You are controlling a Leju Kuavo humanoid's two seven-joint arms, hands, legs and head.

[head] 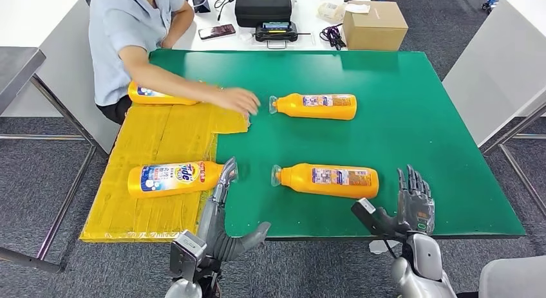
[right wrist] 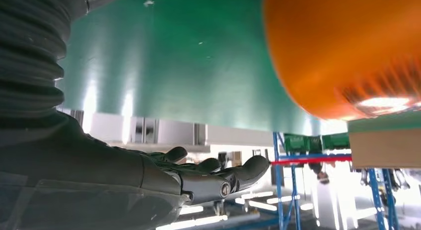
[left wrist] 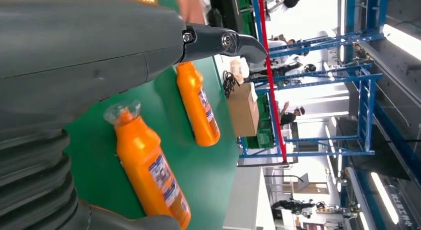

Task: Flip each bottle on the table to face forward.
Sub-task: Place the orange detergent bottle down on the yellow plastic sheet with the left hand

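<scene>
Four orange plastic bottles lying flat on the green table top [head: 418, 118], caps pointing left on the right-hand two, right on the left-hand two. Near-left bottle [head: 174, 178] on the yellow taped sheet [head: 154, 140], front label up, "Tide" readable; far-left bottle [head: 154, 94] also on the sheet, half hidden under a person's forearm [head: 174, 81], the person's hand [head: 239, 100] resting at the sheet's corner just beside the cap of the far-right bottle [head: 315, 106]. Near-right bottle [head: 328, 180] on bare green, back label up, print too small to read; same for the far-right one.

Left hand [head: 224, 182] stretched forward over the near table edge, fingers straight and empty, tips at the near-left bottle's cap end as the picture shows it; cannot tell whether they touch it. Right hand [head: 415, 204] upright at the near edge, fingers spread, holding nothing, just right of the near-right bottle's base. Wide bare green beyond to the right edge.

Left wrist view: both right-side bottles [left wrist: 149, 165], blue racking and people behind. Right wrist view: bottle base [right wrist: 342, 51] looming close, open fingers [right wrist: 218, 173] level with the table edge.
</scene>
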